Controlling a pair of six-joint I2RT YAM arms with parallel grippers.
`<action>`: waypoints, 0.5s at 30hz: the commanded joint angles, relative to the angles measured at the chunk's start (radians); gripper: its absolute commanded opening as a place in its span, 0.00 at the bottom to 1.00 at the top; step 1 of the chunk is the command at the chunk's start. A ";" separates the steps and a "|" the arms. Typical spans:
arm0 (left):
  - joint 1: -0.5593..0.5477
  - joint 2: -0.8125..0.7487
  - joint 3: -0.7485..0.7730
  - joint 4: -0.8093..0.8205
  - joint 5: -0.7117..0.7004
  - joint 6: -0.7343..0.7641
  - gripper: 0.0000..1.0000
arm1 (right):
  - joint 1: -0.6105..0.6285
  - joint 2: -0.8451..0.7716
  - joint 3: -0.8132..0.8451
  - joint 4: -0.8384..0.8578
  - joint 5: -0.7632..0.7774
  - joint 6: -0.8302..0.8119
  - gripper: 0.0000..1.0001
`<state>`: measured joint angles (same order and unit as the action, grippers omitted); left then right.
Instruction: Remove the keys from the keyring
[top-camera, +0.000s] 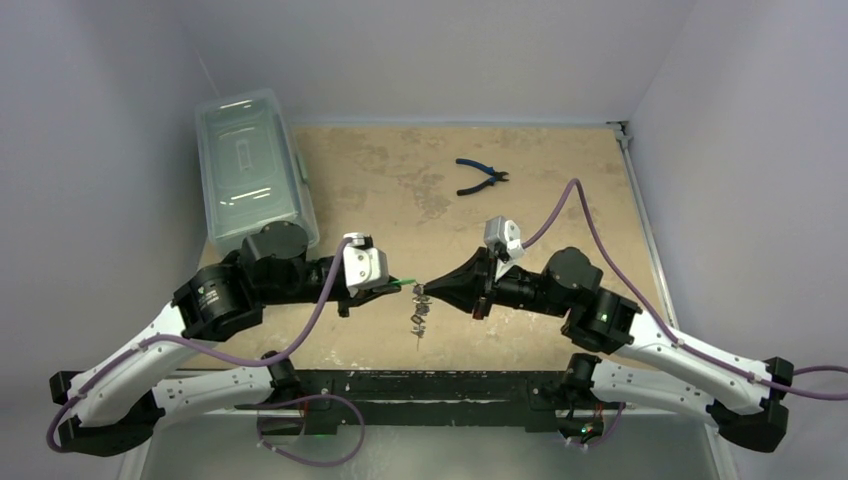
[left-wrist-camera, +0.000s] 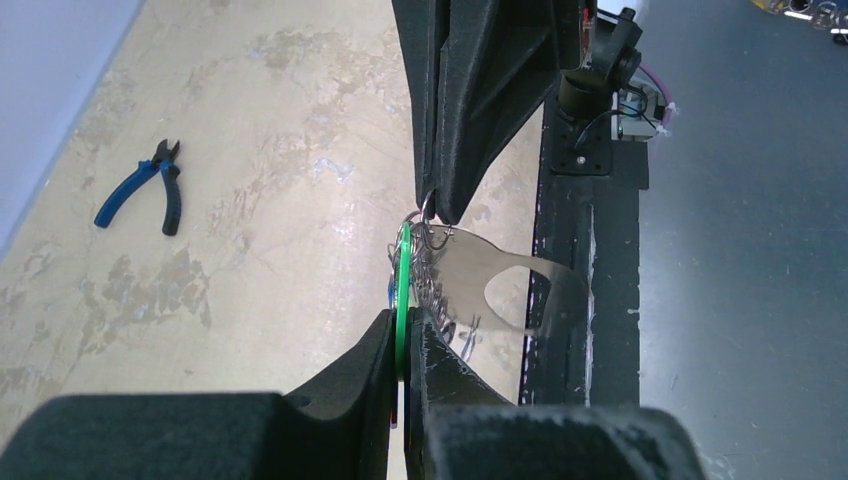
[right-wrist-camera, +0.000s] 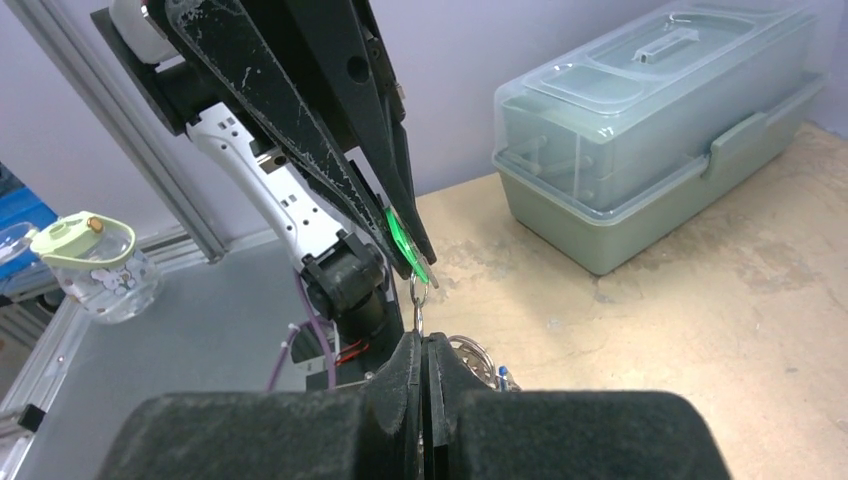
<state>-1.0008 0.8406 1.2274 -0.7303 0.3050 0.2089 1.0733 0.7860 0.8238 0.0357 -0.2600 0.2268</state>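
Right now you're holding both tools nose to nose above the near part of the worktop (top-camera: 560, 180). Your left tool (left-wrist-camera: 405, 345) is clenching on the green tag (left-wrist-camera: 402, 290), which is sitting edge-on between its fingers and poking straight out past the tips toward the other arm. Your right tool (right-wrist-camera: 423, 345) is pinching shut on the small wire ring (right-wrist-camera: 418, 296) at the far end of that tag, so the two sets of tips are almost meeting with only the tag and ring between them.

The rest of the keys (top-camera: 420, 318) are dangling in a tangled bunch right under where the tips are meeting; it's too cluttered for me to count them. The keyring (left-wrist-camera: 470, 262), that pale silvery loop, is hanging in the same bunch, just beside the green tag and off to the side of your left tool's fingers.

The blue-handled pliers (top-camera: 482, 177) are lying flat on the worktop well out beyond both tools. The clear lidded box (top-camera: 255, 165) is sitting closed on the far side of your left tool.
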 joint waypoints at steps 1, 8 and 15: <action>0.010 -0.039 -0.039 0.029 -0.073 -0.027 0.00 | 0.001 -0.034 -0.005 0.060 0.028 0.033 0.00; 0.009 -0.043 -0.112 0.077 -0.088 -0.025 0.00 | 0.001 -0.030 -0.011 0.089 0.033 0.060 0.00; 0.009 -0.064 -0.146 0.118 -0.083 -0.026 0.00 | 0.001 -0.025 -0.015 0.101 0.042 0.068 0.00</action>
<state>-1.0008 0.7994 1.0969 -0.6258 0.2710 0.1974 1.0729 0.7834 0.7933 0.0376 -0.2256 0.2768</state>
